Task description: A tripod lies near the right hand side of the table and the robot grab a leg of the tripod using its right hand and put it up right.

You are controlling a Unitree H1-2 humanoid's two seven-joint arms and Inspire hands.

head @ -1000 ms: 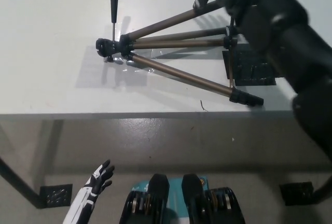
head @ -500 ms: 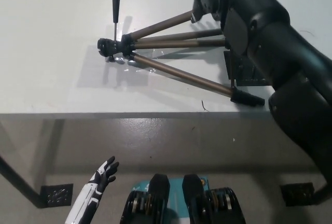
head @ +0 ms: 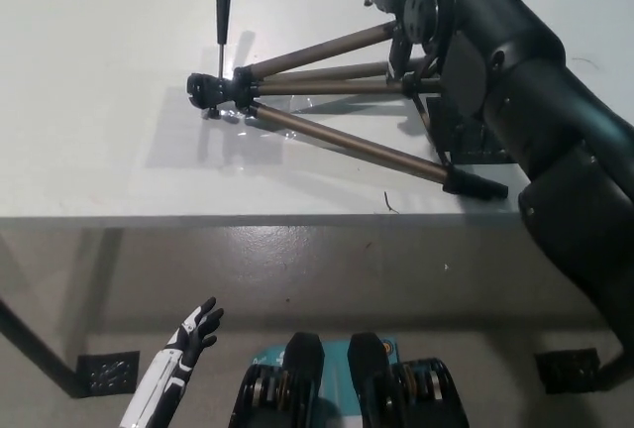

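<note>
**Black arm over the legs of a tripod lying flat**

The tripod (head: pixel 297 91) lies on its side on the white counter (head: pixel 99 101), toward the right half and close to the near edge. Its head (head: pixel 208 89) points left, with a thin black handle (head: pixel 221 7) sticking out toward the far side. Three bronze-coloured legs fan out to the right. The nearest leg runs diagonally toward the near right and ends in a black foot (head: pixel 475 184) just inside the counter's edge. The other two legs run right and slightly far, and disappear under the black arm.

The right robot hand (head: pixel 421 27) comes in from the right and sits over the far ends of those two legs. It is spread, but its bulk hides some of the fingers, so I cannot tell whether it is gripping a leg. A dark flat plate (head: pixel 466 136) lies on the counter beneath the arm, partly covered.

The left robot hand (head: pixel 193 334), white, hangs low at the near left, below the counter and over the grey floor (head: pixel 297 269), fingers spread and holding nothing.
</note>
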